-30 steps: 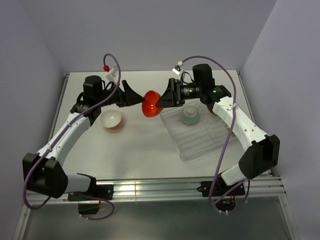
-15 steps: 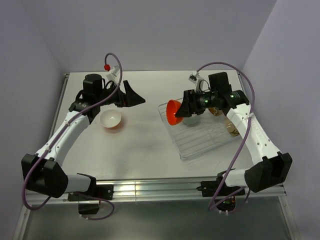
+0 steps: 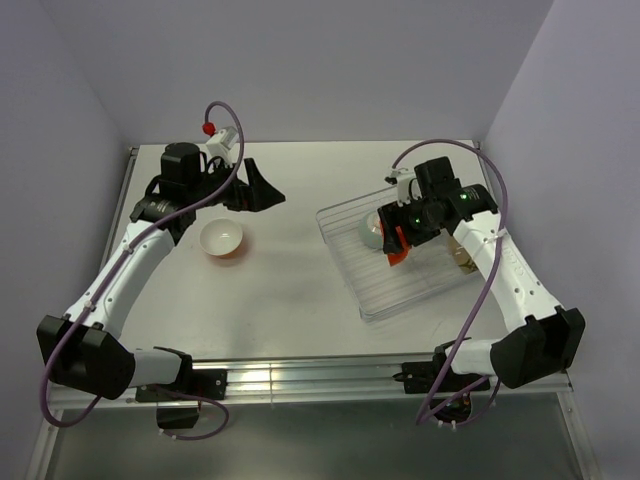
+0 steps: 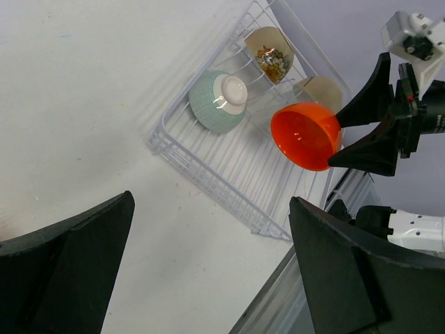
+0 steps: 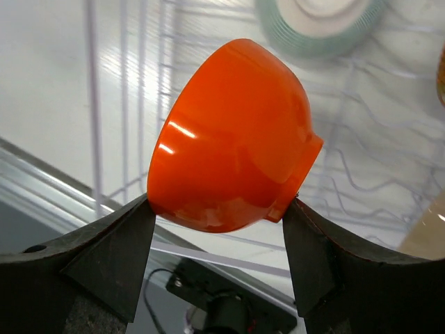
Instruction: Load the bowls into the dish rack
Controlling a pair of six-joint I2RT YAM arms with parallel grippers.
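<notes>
The right gripper (image 5: pixel 219 216) is clamping a glossy orange bowl (image 5: pixel 229 139), tilted on its side, and holding it over the middle of the dish rack (image 3: pixel 400 290). That smooth bowl could be slipping from so narrow a hold, or bumping the upside-down mint bowl (image 4: pixel 219 101) just beside it on the way down. Beige bowls (image 4: pixel 271 49) are sitting further back in the rack. On the desk (image 3: pixel 290 280) a white-lined bowl (image 3: pixel 222 240) is waiting, the left gripper (image 3: pixel 262 188) hovering open and empty beyond it
</notes>
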